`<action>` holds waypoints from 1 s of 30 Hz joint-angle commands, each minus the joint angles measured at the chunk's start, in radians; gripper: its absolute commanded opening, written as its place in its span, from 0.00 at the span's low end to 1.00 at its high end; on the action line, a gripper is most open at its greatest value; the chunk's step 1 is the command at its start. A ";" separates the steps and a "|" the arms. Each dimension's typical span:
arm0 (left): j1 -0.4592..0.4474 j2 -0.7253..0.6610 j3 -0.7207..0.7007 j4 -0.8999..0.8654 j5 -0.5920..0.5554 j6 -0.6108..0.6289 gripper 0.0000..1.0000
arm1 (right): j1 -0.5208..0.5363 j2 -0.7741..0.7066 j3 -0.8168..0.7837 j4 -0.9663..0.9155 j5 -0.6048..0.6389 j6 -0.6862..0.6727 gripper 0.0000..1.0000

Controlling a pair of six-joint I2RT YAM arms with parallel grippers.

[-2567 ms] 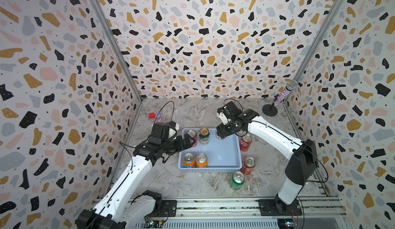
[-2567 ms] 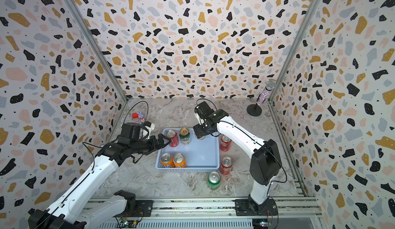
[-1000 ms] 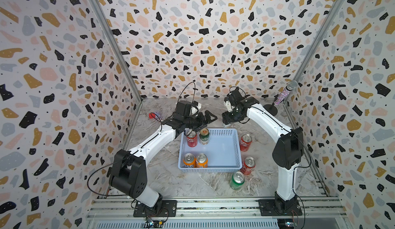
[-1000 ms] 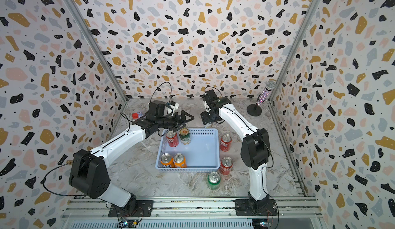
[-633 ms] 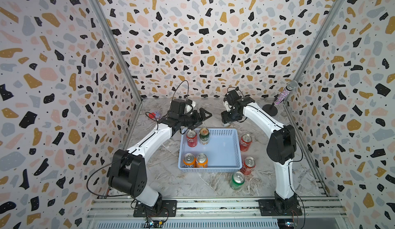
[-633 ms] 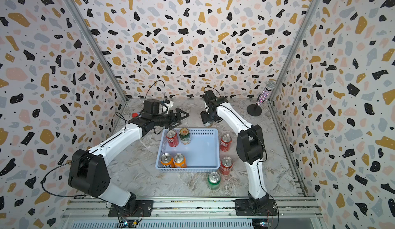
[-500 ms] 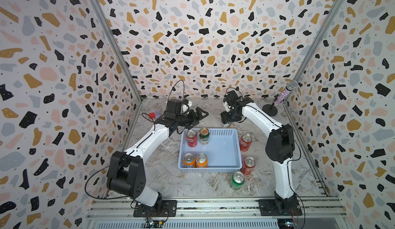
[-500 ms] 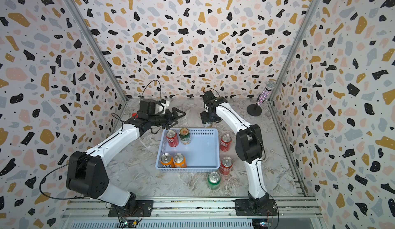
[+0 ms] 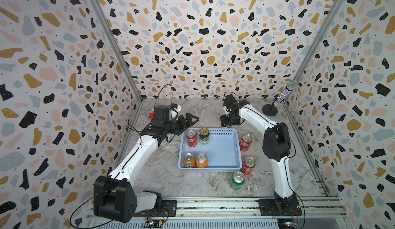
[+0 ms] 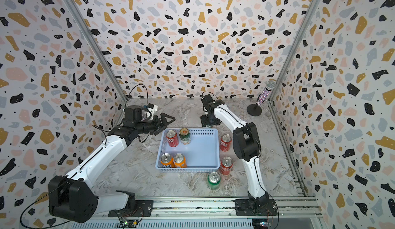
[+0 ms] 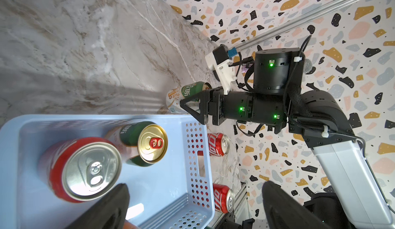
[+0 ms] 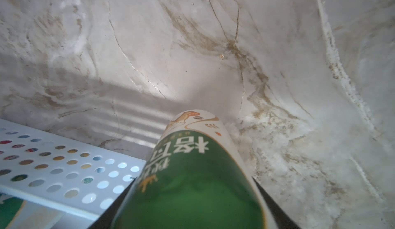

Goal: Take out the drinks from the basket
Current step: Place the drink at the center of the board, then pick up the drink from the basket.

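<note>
Fingers [image 11: 111, 206] on my left gripper [image 9: 192, 118] stand wide apart with nothing between them. That gripper hangs above the table [image 9: 168, 174] just off the basket's far left corner, close to the red can in the basket [image 9: 191, 138] but not on it.

Moving right, the basket [image 9: 210, 170] has four drinks in it. That red can and a gold-topped green-and-white can [image 9: 204, 135] stand side by side against the far wall. The first orange can [image 9: 189, 160] and the second orange can [image 9: 201, 160] stand together in the near left corner. The right half of the basket floor is bare.

Just beyond the far wall, toward its right end, my right gripper [image 9: 229, 122] is clamped on the other green-and-white can [image 12: 192, 174], gripping it near the top. Its base sits low over the marble, outside the basket. I cannot tell whether it has touched down.

Further right, the far red can [image 9: 245, 142] and the near red can [image 9: 248, 165] stand on the table beside the basket's right wall. A bright green can [image 9: 237, 180] stands off the near right corner. A microphone [image 9: 284, 94] on its stand sits well apart in the far right corner.

I judge the job about half done. Three cans are set out and a fourth needs only to be let go. Four remain, all on the left side, where my free left arm looks well placed to start on the red one.
</note>
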 commanded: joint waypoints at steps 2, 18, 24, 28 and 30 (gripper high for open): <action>0.009 -0.051 -0.019 -0.031 -0.015 0.045 1.00 | -0.001 -0.060 -0.042 0.049 -0.010 0.036 0.43; 0.011 -0.158 -0.071 -0.112 -0.058 0.061 1.00 | -0.001 -0.119 -0.132 0.096 -0.046 0.039 0.81; 0.011 -0.182 -0.091 -0.129 -0.059 0.065 1.00 | 0.000 -0.189 -0.126 0.094 -0.036 0.019 0.90; 0.011 -0.211 -0.107 -0.154 -0.069 0.077 1.00 | -0.001 -0.263 -0.144 0.095 -0.038 -0.002 0.91; 0.011 -0.228 -0.115 -0.172 -0.080 0.089 1.00 | -0.001 -0.309 -0.163 0.095 -0.045 -0.018 0.91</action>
